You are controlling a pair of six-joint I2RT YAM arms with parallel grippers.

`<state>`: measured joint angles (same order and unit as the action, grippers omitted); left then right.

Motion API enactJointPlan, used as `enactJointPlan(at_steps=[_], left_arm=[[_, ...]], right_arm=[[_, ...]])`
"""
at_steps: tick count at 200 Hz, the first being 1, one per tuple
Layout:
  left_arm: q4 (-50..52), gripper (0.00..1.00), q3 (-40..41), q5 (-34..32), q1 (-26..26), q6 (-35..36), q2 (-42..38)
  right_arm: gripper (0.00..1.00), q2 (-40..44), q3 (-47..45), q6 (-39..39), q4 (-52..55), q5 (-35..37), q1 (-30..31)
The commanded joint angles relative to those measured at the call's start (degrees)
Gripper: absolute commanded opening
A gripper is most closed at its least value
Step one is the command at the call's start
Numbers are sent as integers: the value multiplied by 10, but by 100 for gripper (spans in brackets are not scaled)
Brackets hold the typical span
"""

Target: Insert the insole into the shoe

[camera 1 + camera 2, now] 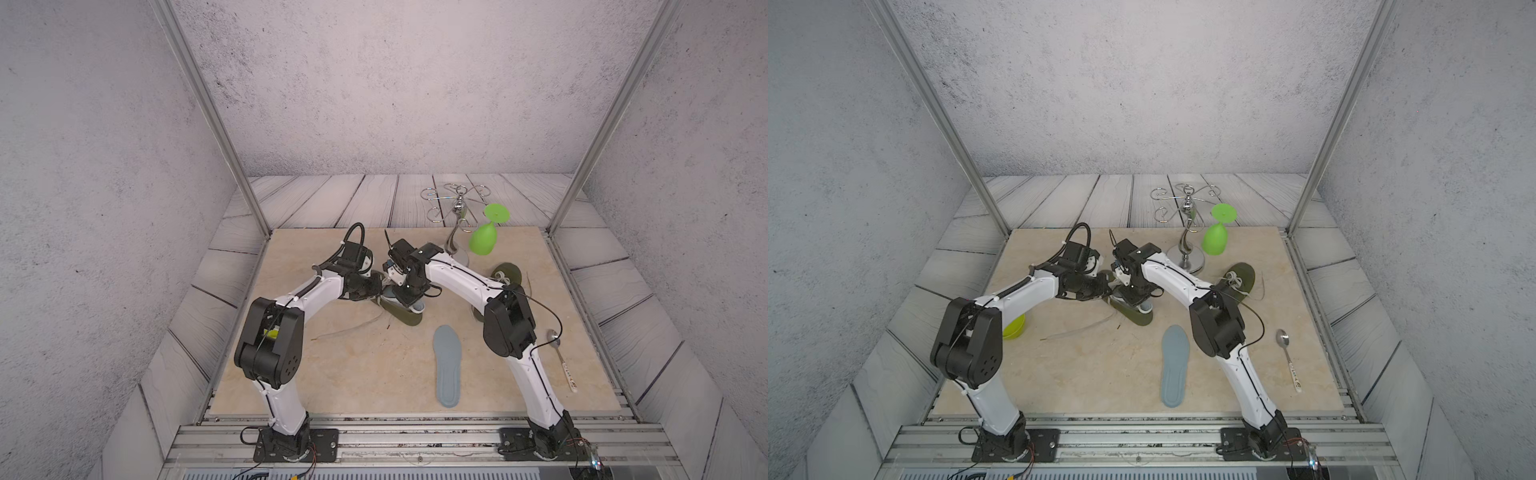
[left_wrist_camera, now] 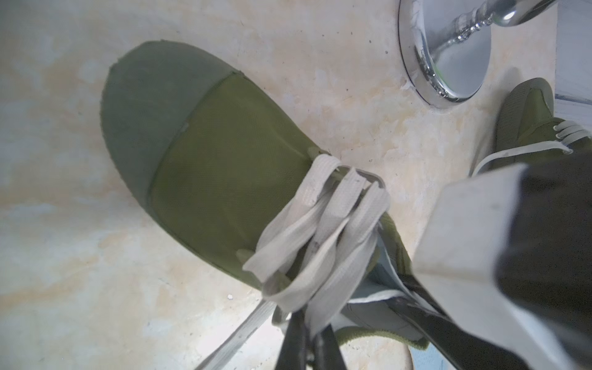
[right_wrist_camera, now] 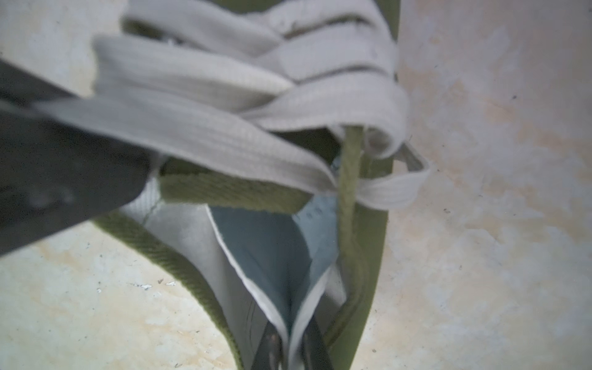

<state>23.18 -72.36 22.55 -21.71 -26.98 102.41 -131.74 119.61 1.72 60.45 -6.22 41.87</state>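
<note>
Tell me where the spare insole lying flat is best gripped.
Probably the near end's edge, coming from above at a low tilt: the spare insole lies flat and thin on the table, lengthwise away from the robot, so only a rim can be pinched.

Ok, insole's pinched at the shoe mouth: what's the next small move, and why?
Probably ease the right gripper forward, sliding the folded blue-grey foam insole toward the toe of the olive-green canvas shoe. Only its front is inside the opening, and the left gripper, shut on the flat white laces, holds the mouth open.
</note>
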Motion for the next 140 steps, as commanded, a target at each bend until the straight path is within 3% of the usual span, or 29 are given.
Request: enactJointPlan(at_steps=[1,46,67,140], left_arm=[[-13,0,-4,49,-3,-33,-9],[-43,0,24,72,-3,-54,-6],[-53,0,33,78,-3,-61,-11],[-53,0,9,106,3,-38,17]], right_arm=[[2,40,-4,19,-31,-35,1],[2,33,12,58,-31,-44,1],[2,49,-23,72,-87,-50,0],[1,48,-46,-15,-152,-22,0]])
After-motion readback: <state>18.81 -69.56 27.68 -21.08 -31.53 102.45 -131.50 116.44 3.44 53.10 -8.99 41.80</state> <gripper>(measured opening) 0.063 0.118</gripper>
